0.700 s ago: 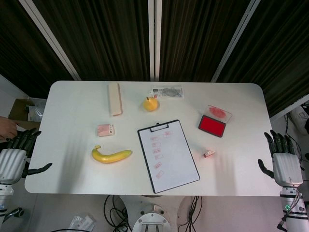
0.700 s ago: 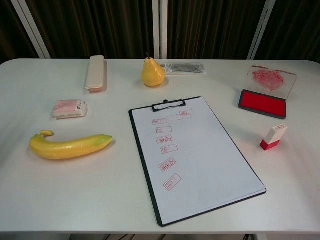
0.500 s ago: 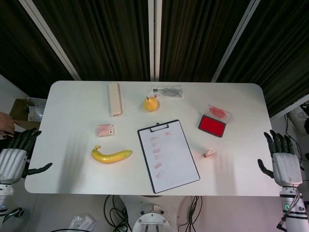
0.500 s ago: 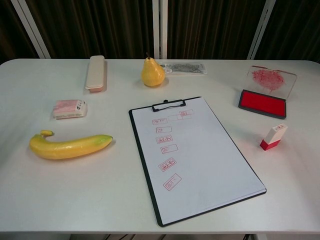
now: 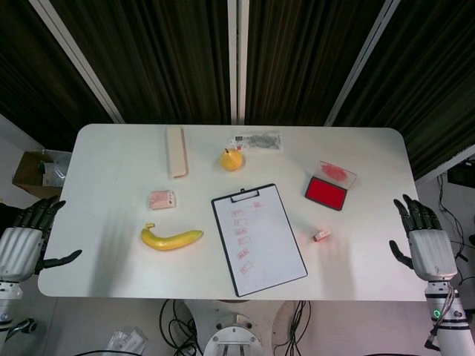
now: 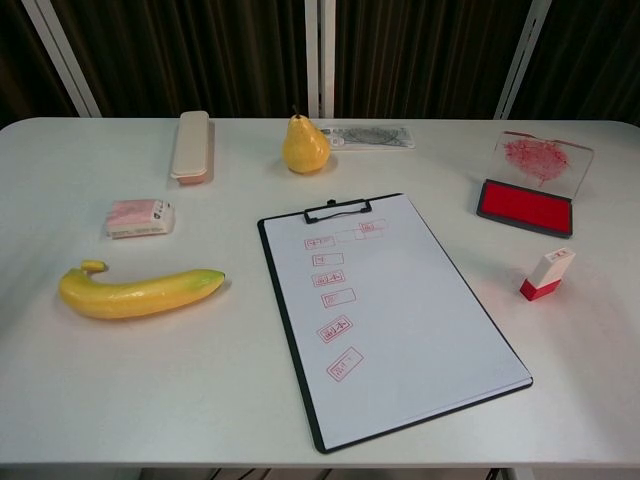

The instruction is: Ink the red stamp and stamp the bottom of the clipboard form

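1. Left hand hangs off the table's left edge, fingers spread, holding nothing.
2. Banana lies left of the clipboard.
3. Stamp stands right of the clipboard, near the open ink pad.
4. Right hand is off the right edge, fingers spread, empty.
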Robot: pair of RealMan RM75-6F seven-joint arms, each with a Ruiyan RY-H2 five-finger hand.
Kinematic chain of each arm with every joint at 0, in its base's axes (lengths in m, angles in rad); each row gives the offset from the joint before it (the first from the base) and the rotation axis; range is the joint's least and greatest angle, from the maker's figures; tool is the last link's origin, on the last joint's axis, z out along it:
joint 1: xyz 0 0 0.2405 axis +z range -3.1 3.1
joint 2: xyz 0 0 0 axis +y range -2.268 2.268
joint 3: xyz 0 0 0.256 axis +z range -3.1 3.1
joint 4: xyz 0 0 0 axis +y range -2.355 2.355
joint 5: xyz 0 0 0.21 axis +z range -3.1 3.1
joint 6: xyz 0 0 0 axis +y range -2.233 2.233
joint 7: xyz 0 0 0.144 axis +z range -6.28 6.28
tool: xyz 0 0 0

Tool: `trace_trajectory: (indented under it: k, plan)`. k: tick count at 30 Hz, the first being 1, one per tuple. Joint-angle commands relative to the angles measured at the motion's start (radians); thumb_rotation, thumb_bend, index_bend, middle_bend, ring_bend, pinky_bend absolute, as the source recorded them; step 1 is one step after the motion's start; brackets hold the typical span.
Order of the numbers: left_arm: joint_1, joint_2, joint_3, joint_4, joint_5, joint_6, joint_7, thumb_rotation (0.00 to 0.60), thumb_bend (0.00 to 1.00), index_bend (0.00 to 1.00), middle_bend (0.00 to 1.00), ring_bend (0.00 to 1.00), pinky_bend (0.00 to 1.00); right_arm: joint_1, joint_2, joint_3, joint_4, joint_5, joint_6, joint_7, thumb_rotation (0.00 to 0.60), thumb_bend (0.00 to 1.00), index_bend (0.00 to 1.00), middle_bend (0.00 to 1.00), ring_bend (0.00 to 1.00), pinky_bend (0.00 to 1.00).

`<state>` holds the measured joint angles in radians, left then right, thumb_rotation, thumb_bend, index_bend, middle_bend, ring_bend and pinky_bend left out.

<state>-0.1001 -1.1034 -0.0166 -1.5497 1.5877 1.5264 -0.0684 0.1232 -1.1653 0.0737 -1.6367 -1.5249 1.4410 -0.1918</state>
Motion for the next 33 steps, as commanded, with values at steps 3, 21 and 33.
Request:
trace_trajectory:
  k: [3, 21, 33]
  plan:
    - [-0.002, -0.006, 0.002, 0.002, -0.001, -0.006, 0.001, 0.399, 0.06, 0.11, 0.08, 0.09, 0.18, 0.109, 0.002, -0.013, 0.044, -0.107, -0.113, -0.02, 0.6, 0.26, 0.0, 0.1, 0.63, 0.87]
    - [-0.018, -0.006, 0.012, -0.001, -0.013, -0.055, -0.001, 0.399, 0.06, 0.11, 0.08, 0.09, 0.18, 0.261, -0.176, -0.048, 0.189, -0.094, -0.342, -0.078, 0.6, 0.25, 0.22, 0.23, 0.67, 0.88]
    - [-0.018, -0.009, 0.014, 0.007, -0.012, -0.053, -0.011, 0.396, 0.06, 0.11, 0.08, 0.09, 0.18, 0.275, -0.243, -0.062, 0.261, -0.044, -0.373, -0.076, 0.6, 0.25, 0.26, 0.24, 0.67, 0.88]
